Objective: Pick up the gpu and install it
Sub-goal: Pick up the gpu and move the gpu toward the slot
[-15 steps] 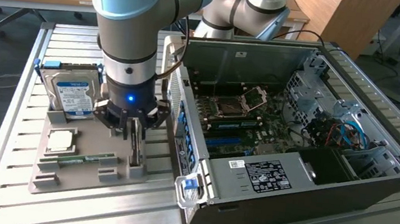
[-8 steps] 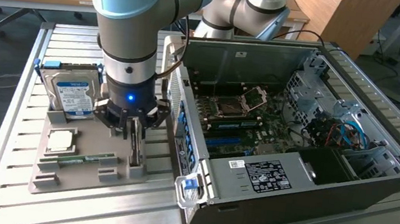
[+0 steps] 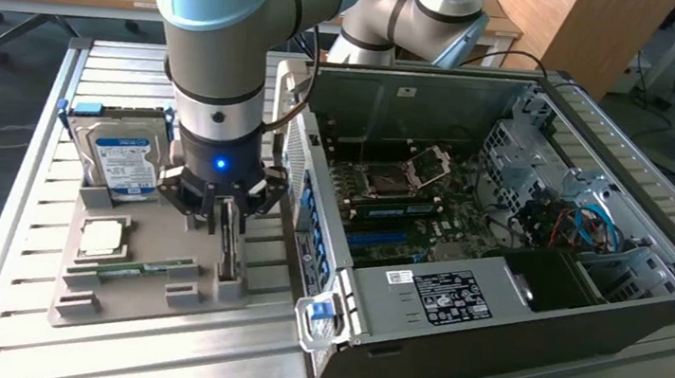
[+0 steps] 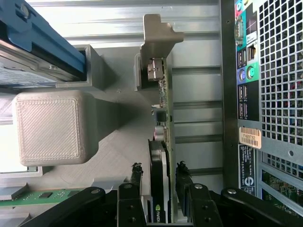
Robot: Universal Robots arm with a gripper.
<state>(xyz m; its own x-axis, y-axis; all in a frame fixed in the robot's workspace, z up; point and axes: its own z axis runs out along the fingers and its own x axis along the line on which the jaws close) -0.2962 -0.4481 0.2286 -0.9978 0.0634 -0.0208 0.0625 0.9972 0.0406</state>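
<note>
— Is the card [image 4: 158,161] in the computer [image 3: 445,363] yet?
— No. It stands on edge in its grey holder [image 3: 121,303] on the tabletop [image 3: 165,365]. The claw [image 3: 227,219] straddles it, jaws apart. Lifting and fitting remain undone.

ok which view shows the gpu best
The wrist view: the gpu runs edge-on from its metal bracket to its black body, with the fingers either side. In the exterior view the arm hides most of it; a dark strip shows below the fingers.

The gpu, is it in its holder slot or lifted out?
In: the gpu stands on edge in the grey holder, open pincer straddling it.
</note>
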